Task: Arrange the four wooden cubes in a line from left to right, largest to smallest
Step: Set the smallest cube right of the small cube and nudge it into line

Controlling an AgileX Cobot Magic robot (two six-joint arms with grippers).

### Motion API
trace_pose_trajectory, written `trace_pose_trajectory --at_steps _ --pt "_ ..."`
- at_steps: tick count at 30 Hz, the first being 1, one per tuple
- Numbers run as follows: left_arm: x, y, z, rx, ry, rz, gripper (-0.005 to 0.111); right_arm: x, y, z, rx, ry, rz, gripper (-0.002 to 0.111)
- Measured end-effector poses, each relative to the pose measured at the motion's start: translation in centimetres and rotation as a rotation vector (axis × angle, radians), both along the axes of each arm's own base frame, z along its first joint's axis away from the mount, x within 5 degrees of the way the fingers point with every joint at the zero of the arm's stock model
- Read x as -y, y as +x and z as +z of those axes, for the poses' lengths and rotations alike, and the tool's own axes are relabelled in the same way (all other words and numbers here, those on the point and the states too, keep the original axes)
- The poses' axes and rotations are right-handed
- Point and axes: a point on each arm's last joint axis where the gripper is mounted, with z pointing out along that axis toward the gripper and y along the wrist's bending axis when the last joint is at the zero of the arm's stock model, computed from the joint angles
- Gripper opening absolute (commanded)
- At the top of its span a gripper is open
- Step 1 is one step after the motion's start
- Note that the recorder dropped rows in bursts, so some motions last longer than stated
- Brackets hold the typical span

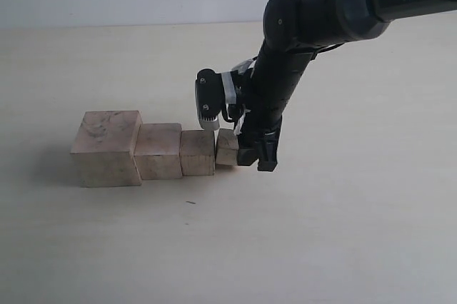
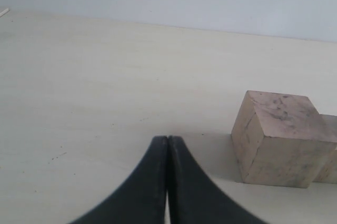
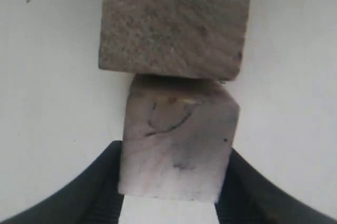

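While right gripper (image 3: 172, 182) grips smallest cube (image 1: 226, 148), wood pale; flecks dark.

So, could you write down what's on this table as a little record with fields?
surface: pale table
row, left to right: largest cube, second cube, third cube, smallest cube
smallest cube: at right end, slightly askew, against third cube
right jaws: closed on smallest cube
left jaws: shut, empty, well away from cubes
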Motion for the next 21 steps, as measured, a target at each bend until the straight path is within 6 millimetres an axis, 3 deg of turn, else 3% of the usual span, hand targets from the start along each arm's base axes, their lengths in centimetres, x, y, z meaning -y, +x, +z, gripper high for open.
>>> trace_pose_trajectory --at_steps 13,16,21 --pt "0.00 0.00 0.00 0.000 0.000 0.000 0.000 -0.06 -0.06 -0.95 -0.027 -0.008 -0.008 0.002" --pt "0.00 0.00 0.00 0.000 0.000 0.000 0.000 -0.08 -0.07 -0.95 -0.029 -0.006 -0.010 0.011" --pt "0.00 0.00 0.00 0.000 0.000 0.000 0.000 -0.11 -0.09 -0.94 -0.031 -0.004 -0.012 0.041"
